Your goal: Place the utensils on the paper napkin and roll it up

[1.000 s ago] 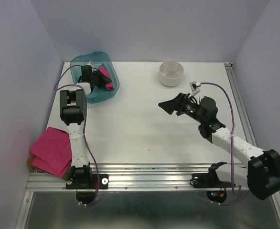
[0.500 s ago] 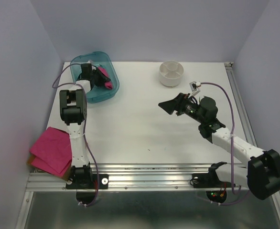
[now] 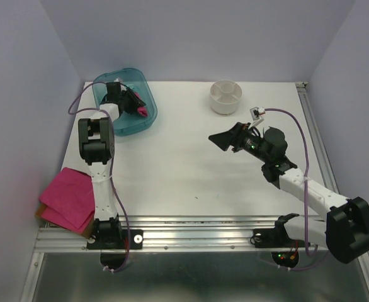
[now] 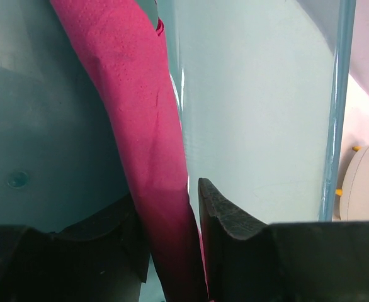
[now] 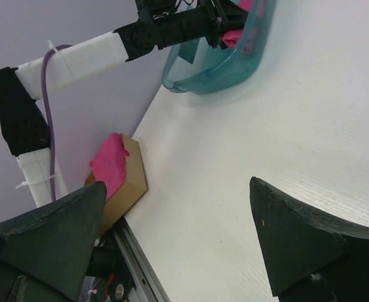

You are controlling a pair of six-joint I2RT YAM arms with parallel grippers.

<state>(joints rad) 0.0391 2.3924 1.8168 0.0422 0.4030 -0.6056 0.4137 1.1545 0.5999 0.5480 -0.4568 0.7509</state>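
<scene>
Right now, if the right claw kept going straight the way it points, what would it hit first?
Nothing close: bare white table lies ahead of the right claw. Farther on it might reach the left arm; depth is unclear.

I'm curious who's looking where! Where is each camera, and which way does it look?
Top: above, behind the arms, looking down at the table; both arms show.
Left wrist: inside the teal bin, facing the rolled pink napkin; left gripper shows.
Right wrist: above the table, facing the bin; right gripper, left arm show.
Top and right wrist share the napkin pile.
</scene>
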